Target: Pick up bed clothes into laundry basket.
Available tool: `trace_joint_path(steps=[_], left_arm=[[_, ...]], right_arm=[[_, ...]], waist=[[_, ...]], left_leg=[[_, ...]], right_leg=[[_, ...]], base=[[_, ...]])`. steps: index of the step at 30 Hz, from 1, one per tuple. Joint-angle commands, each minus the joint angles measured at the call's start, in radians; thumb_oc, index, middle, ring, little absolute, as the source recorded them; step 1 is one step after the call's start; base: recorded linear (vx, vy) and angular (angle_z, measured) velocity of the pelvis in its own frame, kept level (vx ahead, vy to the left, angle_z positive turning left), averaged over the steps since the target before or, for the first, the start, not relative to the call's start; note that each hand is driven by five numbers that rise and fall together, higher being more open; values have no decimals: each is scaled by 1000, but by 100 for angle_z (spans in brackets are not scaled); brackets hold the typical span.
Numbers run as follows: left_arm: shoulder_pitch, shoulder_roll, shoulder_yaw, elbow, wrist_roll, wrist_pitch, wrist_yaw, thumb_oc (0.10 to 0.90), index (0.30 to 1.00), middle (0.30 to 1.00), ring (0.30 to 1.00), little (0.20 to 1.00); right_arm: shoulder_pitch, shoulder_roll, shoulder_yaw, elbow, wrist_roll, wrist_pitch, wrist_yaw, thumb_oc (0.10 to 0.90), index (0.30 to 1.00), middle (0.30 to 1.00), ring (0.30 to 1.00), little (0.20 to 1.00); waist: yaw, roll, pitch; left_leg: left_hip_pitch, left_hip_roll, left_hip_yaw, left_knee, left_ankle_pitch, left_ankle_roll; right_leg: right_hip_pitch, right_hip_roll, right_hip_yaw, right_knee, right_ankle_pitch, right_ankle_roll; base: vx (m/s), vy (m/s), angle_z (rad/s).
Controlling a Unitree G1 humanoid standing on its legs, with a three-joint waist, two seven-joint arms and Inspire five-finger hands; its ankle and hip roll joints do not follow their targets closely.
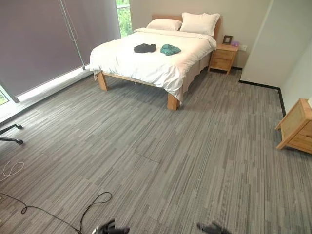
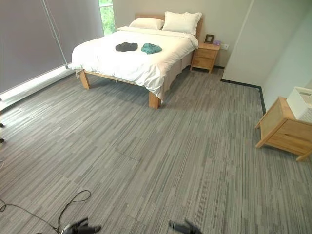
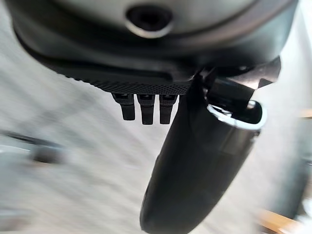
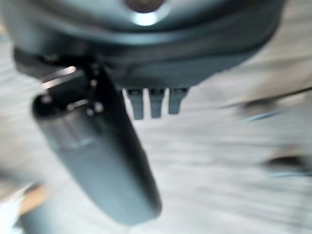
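Across grey carpet (image 1: pixel 161 161), bed (image 1: pixel 146 61), two garments (image 1: pixel 145 48)

Bed (image 1: pixel 161 63), pillows (image 1: pixel 199 22) — nightstand (image 1: pixel 224 57) beside it.

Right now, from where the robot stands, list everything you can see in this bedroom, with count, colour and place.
bed: one, white sheet on a wooden frame, far side of the room by the window
pillows: two, white, at the head of the bed
black garment: one, crumpled on the bed, beside the teal one
teal garment: one, crumpled on the bed
nightstand: one, light wood, against the wall beside the bed
picture frame: one, dark, on the nightstand
wooden cabinet: one, light wood, by the right wall
laundry basket: one, white, on the wooden cabinet
left hand: dark, fingers relaxed, holding nothing
right hand: dark, fingers relaxed, holding nothing
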Motion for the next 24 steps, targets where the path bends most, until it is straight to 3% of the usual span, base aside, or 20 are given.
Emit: trace_joint_path(steps=[1, 3, 8, 20, 24], left_arm=[[-29, 64, 38, -267, -96, -102, 14, 800, 900, 900, 900, 900], [16, 68, 58, -421, -108, -116, 14, 800, 900, 900, 900, 900], [54, 43, 81, -468, -70, -118, 16, 800, 900, 900, 900, 900], [92, 31, 108, -442, -24, -101, 37, 800, 900, 900, 900, 900], [78, 48, 127, -460, -25, -108, 62, 800, 900, 900, 900, 900]], right_arm=[[-83, -37, 13, -241, -62, -93, -29, 800, 900, 900, 900, 900], [-55, -56, 8, -379, -119, -105, -25, 800, 900, 900, 900, 900], [8, -80, 11, -487, -287, -116, -35, 800, 900, 900, 900, 900], [61, -82, 23, -509, -335, -102, -24, 800, 900, 900, 900, 900], [-4, -82, 47, -490, -305, -106, -24, 800, 900, 900, 900, 900]], waist=[[-12, -26, -29], [-10, -26, -27], [-8, -28, -24], [-6, -43, 2], [11, -55, 33]], left_leg=[[-7, -16, -93, -104, 27, -14], [-8, -16, -93, -104, 26, -13], [-1, -13, -98, -104, 18, -11], [-2, -11, -106, -89, 5, -10], [-38, -21, -84, -17, -33, -1]], right_leg=[[-3, -68, 75, -113, 125, 129], [-4, -68, 75, -116, 126, 131], [9, -67, 77, -125, 119, 128], [10, -65, 84, -123, 111, 122], [-11, -70, 111, -109, 114, 127]], base=[[0, 0, 0], [0, 0, 0], [34, -6, -8], [31, -1, -3], [24, 31, -7]])
